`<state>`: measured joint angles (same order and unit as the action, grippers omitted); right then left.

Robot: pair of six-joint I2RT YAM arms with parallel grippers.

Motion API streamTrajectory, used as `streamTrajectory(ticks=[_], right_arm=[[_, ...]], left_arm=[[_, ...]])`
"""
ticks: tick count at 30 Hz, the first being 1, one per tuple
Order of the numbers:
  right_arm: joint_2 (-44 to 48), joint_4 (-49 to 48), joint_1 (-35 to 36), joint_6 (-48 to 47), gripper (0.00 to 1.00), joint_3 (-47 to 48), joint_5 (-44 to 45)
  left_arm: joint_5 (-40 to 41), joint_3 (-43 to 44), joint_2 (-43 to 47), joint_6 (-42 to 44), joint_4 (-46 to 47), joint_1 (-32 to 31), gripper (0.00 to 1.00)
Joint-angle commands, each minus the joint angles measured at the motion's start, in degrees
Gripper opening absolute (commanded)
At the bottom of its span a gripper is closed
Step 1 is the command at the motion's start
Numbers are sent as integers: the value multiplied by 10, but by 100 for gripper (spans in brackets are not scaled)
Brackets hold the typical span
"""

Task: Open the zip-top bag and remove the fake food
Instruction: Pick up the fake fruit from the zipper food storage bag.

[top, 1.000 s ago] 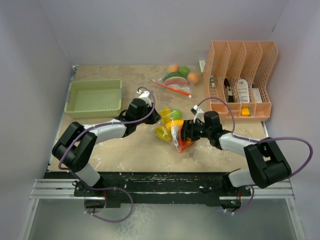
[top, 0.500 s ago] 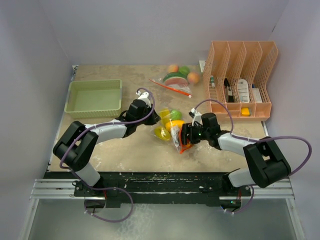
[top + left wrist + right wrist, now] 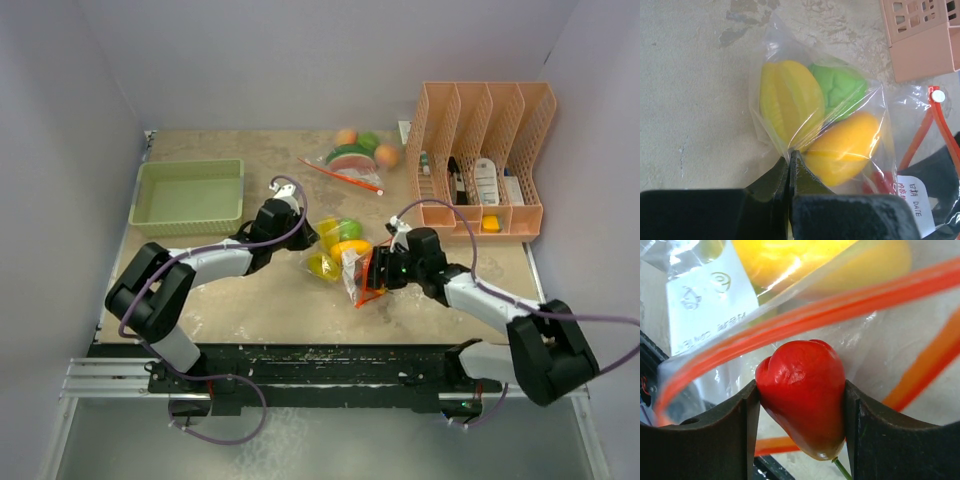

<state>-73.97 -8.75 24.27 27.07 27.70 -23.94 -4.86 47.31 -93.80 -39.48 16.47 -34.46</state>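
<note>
The clear zip-top bag (image 3: 340, 255) lies mid-table with its orange zip strip (image 3: 840, 310) parted. Through the film (image 3: 775, 60) show fake food pieces: a yellow ridged fruit (image 3: 790, 100), a green one (image 3: 840, 90) and an orange-yellow one (image 3: 845, 145). My left gripper (image 3: 305, 232) is shut on a pinch of the bag's film at its far end (image 3: 789, 156). My right gripper (image 3: 372, 272) is at the bag's mouth, both fingers pressed against a glossy red fruit (image 3: 802, 385) that fills the gap between them (image 3: 801, 392).
A pale green tray (image 3: 190, 195) sits at the back left. A peach slotted organizer (image 3: 485, 160) with bottles stands at the back right. A second bag with food pieces (image 3: 355, 160) lies at the back centre, beyond the held bag.
The right jaws have narrowed onto the red fruit at the bag's mouth, and the right elbow has swung outward. The left gripper keeps its pinch on the film.
</note>
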Motion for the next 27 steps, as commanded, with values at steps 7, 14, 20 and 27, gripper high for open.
streamTrajectory(ticks=[7, 14, 20, 27], right_arm=[[166, 223, -3, 11, 37, 115, 156], [207, 264, -3, 16, 37, 199, 159], [141, 229, -3, -16, 38, 240, 150], [68, 90, -3, 32, 38, 214, 65]], left_arm=[[16, -2, 30, -15, -10, 17, 1], [16, -1, 20, -25, -16, 20, 11], [3, -6, 54, -12, -14, 19, 72], [10, -7, 173, 19, -64, 19, 99]])
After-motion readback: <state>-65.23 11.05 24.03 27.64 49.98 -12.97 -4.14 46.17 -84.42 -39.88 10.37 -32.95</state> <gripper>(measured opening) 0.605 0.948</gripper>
